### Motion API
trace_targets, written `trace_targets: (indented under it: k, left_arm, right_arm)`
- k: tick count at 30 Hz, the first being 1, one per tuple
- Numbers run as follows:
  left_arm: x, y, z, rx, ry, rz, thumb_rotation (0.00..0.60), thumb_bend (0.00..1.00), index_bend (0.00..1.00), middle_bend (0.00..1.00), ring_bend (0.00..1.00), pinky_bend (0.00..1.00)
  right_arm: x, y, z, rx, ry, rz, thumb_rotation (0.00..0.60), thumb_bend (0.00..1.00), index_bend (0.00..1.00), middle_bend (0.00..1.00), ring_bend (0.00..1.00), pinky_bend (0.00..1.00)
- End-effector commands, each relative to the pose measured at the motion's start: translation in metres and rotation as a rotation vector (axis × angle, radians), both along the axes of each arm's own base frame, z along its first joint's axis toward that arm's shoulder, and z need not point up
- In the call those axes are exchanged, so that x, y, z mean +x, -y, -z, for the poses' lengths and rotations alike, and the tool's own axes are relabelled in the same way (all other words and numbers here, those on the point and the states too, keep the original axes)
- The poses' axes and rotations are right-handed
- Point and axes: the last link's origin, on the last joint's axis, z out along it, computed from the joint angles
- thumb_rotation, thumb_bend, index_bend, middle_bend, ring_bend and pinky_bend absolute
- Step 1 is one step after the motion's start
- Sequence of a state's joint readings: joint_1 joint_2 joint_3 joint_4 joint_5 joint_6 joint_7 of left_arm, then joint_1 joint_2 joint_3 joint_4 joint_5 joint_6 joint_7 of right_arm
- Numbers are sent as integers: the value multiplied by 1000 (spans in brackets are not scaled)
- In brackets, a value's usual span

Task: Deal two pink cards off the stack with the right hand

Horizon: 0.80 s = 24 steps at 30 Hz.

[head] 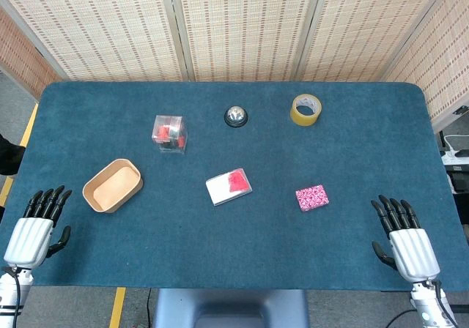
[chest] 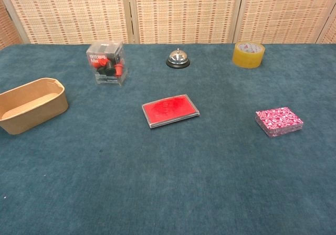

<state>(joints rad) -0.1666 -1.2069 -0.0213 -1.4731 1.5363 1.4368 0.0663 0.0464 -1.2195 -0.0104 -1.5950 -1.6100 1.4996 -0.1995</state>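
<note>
The pink patterned card stack [head: 312, 197] [chest: 279, 121] lies flat on the blue table, right of centre. My right hand [head: 405, 243] hovers above the table's front right corner, fingers straight and spread, holding nothing, well to the right of and nearer than the stack. At the front left corner hovers my left hand [head: 37, 227], likewise raised with its fingers apart and nothing in it. Neither hand shows in the chest view.
A red ink pad in a clear case [head: 229, 186] lies mid-table. A tan oval tray [head: 112, 185] sits at the left. A clear box of red and black pieces [head: 169, 133], a desk bell [head: 235, 116] and a tape roll [head: 305, 110] stand toward the back.
</note>
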Motion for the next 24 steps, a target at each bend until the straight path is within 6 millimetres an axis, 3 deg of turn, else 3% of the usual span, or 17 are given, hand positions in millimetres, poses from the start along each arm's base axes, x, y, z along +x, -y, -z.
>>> trace_targets:
  k: [1,7,16,24]
  left_arm:
    - [0,0,0,-2,1,1,600,484,0,0,0,60]
    - [0,-2,0,-4,12,0,600,483,0,0,0,60]
    - [2,-6,5,-27,13,9,600,483,0,0,0,60]
    - [-1,-4,-1,-8,16,-3,600,483,0,0,0,60]
  right_arm:
    - [0,0,0,2,-1,1,600,270,0,0,0,0]
    - [1,12,10,27,-10,-26,600,270,0,0,0,0]
    - [23,76,39,191,-126,-112,600,269,3,4,0,0]
    - [49,122,70,290,-209,-153,600,269,91,83,0,0]
